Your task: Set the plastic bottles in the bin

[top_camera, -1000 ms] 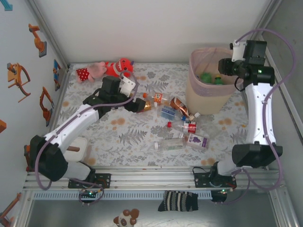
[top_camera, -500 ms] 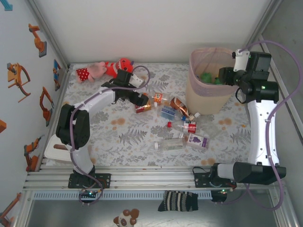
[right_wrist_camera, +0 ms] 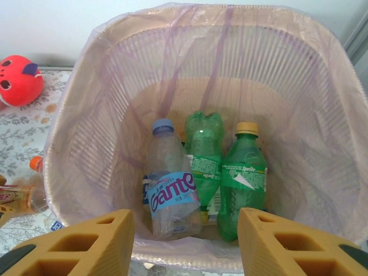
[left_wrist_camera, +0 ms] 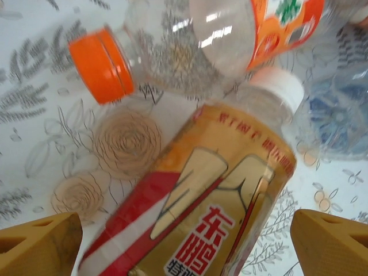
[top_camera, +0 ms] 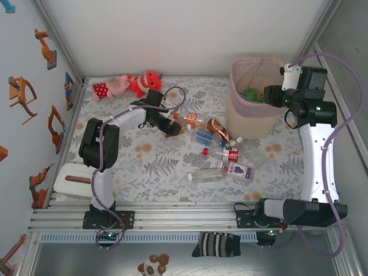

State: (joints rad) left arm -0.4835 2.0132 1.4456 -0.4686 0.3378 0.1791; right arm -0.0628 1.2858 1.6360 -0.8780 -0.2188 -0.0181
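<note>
A gold and red labelled plastic bottle (left_wrist_camera: 224,195) with a white cap lies on the floral table between the wide-apart fingers of my left gripper (left_wrist_camera: 187,247), which is open and not touching it. In the top view that left gripper (top_camera: 172,125) sits at the left end of a scatter of several bottles (top_camera: 230,155). An orange-capped clear bottle (left_wrist_camera: 144,57) lies just beyond it. My right gripper (top_camera: 270,95) hovers open and empty over the bin (top_camera: 253,123). Looking down past the right gripper (right_wrist_camera: 184,247), the bin (right_wrist_camera: 86,132) holds a blue-labelled clear bottle (right_wrist_camera: 169,184) and two green bottles (right_wrist_camera: 244,178).
Red and pink plush toys (top_camera: 135,84) lie at the back left of the table. A small white box (top_camera: 72,178) sits at the near left edge. A purple-labelled bottle (top_camera: 238,170) and a clear one (top_camera: 207,175) lie nearest the front. Walls close in on the left and right.
My left arm has reached further forward and right, bringing its open gripper down around the gold bottle. My right gripper stays over the bin, shifted slightly toward the front of the table.
</note>
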